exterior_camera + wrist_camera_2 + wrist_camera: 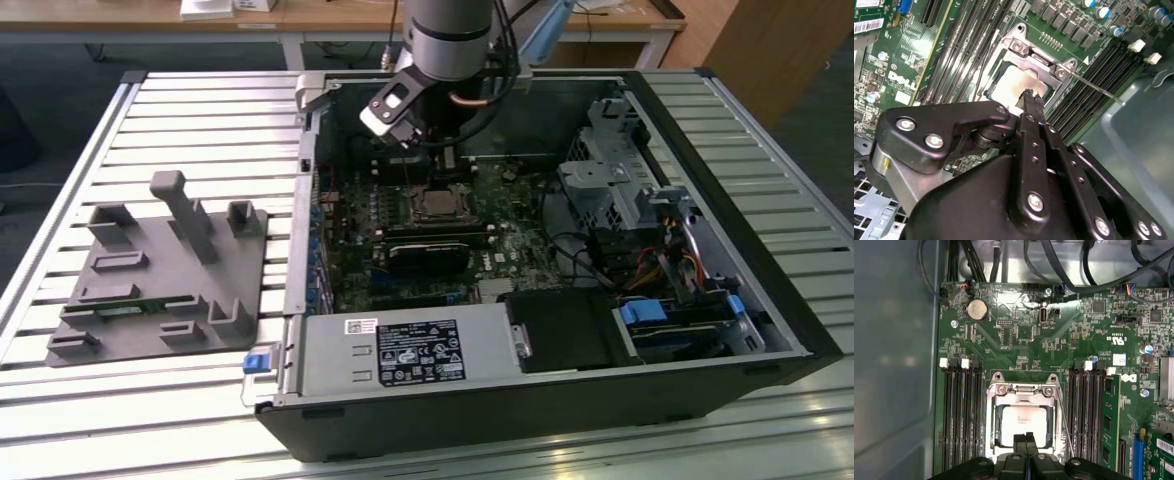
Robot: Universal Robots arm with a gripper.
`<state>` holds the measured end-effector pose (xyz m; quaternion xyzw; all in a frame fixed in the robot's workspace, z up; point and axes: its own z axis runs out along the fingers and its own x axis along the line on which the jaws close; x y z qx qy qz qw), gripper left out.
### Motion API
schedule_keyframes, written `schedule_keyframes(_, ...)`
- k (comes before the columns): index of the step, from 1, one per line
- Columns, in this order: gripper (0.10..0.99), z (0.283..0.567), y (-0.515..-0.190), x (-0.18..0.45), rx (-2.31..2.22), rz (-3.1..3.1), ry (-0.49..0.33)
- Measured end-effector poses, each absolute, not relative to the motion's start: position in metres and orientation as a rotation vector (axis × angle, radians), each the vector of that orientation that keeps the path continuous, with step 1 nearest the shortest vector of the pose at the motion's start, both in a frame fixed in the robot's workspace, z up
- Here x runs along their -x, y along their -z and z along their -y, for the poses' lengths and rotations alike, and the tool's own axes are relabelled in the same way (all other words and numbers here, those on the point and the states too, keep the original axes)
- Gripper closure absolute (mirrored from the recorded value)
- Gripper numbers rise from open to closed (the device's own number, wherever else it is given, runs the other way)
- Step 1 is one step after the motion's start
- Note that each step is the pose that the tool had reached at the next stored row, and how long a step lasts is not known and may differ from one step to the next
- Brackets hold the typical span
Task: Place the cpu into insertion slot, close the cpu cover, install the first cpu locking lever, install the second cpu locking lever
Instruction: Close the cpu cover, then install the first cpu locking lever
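In the exterior view the black gripper (449, 162), jaws pressed together and gripping nothing, is hovering at twelve o'clock of the silvery windowed cpu cover (437, 190). In the first wrist view the grey square cpu (1023, 421) is lying in the dark insertion slot (997, 432). Pressing straight down, not sideways, is looking safest.

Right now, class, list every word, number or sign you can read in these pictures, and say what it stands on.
Label on the metal box, exterior view: print too small to read.
White sticker on the motherboard, first wrist view: too small to read.
Top of the cpu, first wrist view: faint marking, unreadable.
DELL on the motherboard, second wrist view, can be quoted with certainty.
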<state>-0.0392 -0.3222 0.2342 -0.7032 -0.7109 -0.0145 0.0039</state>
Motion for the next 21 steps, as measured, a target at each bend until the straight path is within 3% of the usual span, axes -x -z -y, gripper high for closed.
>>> schedule_keyframes(21,0.98,0.322,-0.257,0.04,2.121,2.304,0.045)
